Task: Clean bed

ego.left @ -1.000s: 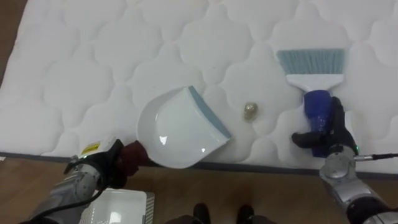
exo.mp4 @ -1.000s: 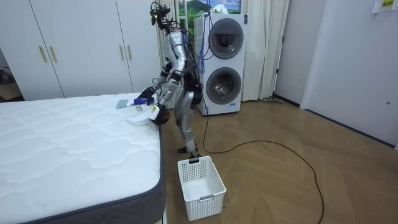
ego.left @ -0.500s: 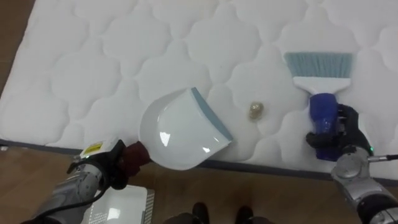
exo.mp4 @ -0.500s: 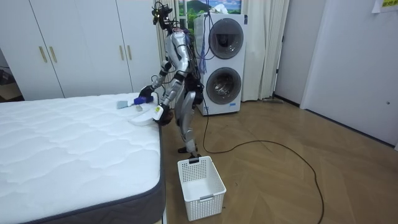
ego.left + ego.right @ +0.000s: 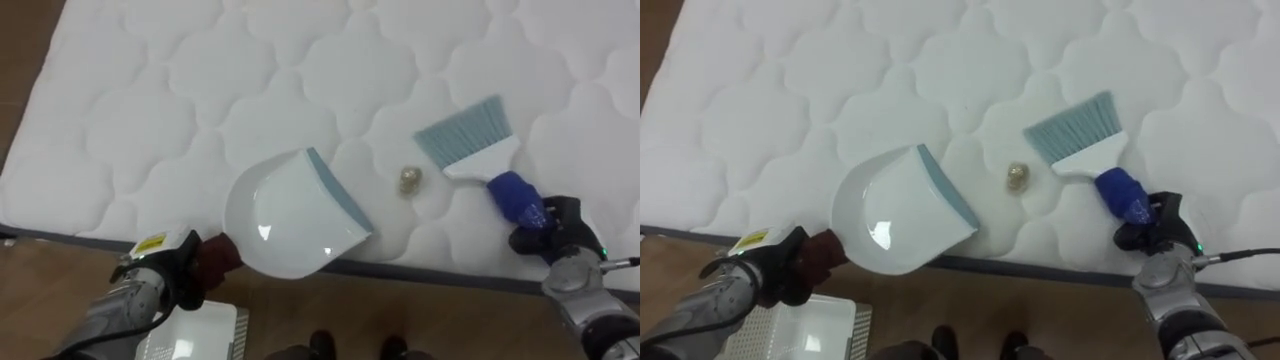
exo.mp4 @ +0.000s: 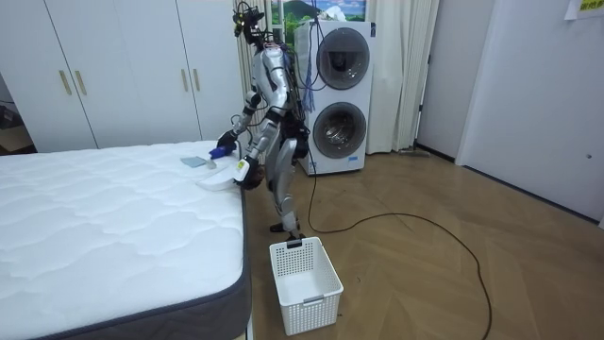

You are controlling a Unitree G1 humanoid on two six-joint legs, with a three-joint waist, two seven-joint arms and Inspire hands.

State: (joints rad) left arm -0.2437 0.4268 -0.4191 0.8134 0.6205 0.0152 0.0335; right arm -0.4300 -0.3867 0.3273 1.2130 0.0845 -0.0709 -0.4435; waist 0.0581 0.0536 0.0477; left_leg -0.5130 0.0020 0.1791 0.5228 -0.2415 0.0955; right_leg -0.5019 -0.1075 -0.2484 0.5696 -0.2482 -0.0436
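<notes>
Left eye view: left hand (image 5: 180, 272) grips the glossy rounded dustpan (image 5: 290, 215), right hand (image 5: 555, 235) the blue-handled brush (image 5: 472, 140).

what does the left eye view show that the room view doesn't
Left eye view: a small crumpled scrap on the bed, lying between the dustpan and the brush. It also gives the grips: left hand curled round the dustpan's handle, right hand round the brush's blue handle.
Room view: the robot leaning over the bed's side, with stacked washing machines behind it and wardrobes along the wall.
Both: bed, dustpan, brush and the white basket on the floor.
</notes>
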